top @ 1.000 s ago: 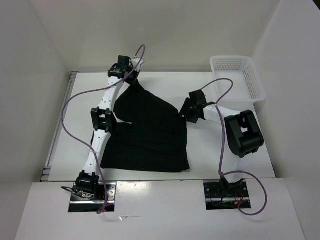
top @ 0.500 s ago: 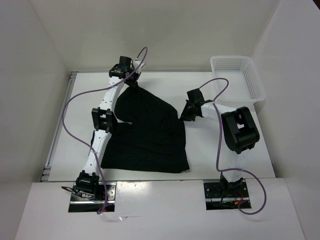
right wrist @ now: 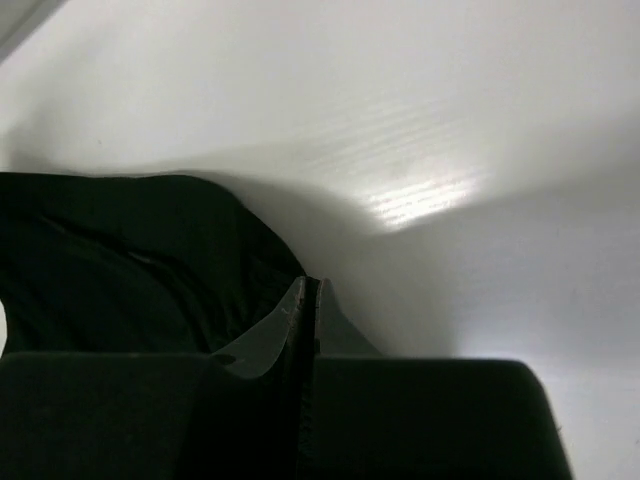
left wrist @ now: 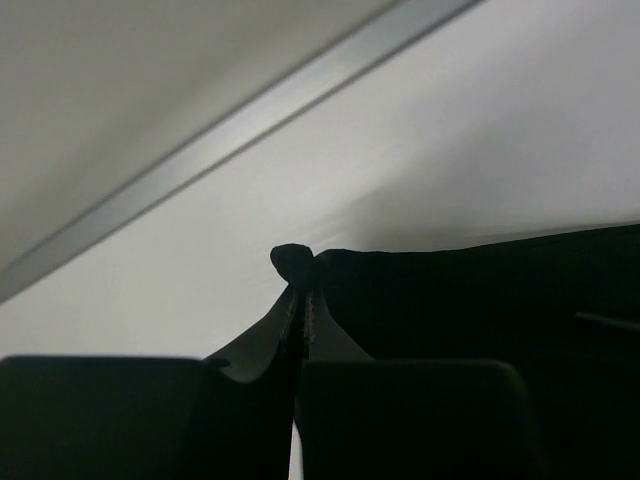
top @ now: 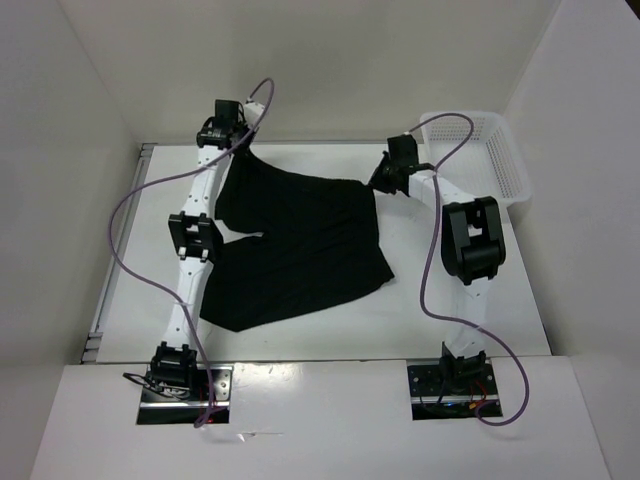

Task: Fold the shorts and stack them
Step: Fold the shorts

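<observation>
While pinched tight at both top corners, spread mid-frame over white surface (top: 450, 310): wide, floppy black fabric shorts (top: 300, 245). Gripped at upper left by left end effector (top: 235, 148), at upper right by right end effector (top: 378, 184), near white plastic mesh basket (top: 508, 165).

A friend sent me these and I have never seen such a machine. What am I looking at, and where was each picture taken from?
These are two robot arms bolted to a table. The wide picture comes from a camera above and behind them; the two dark close-ups come from cameras on the wrists. Black shorts lie spread on the table, a white mesh basket at its far right. The left arm's fingers are shut on one far corner of the shorts, the right arm's fingers on the other.
</observation>
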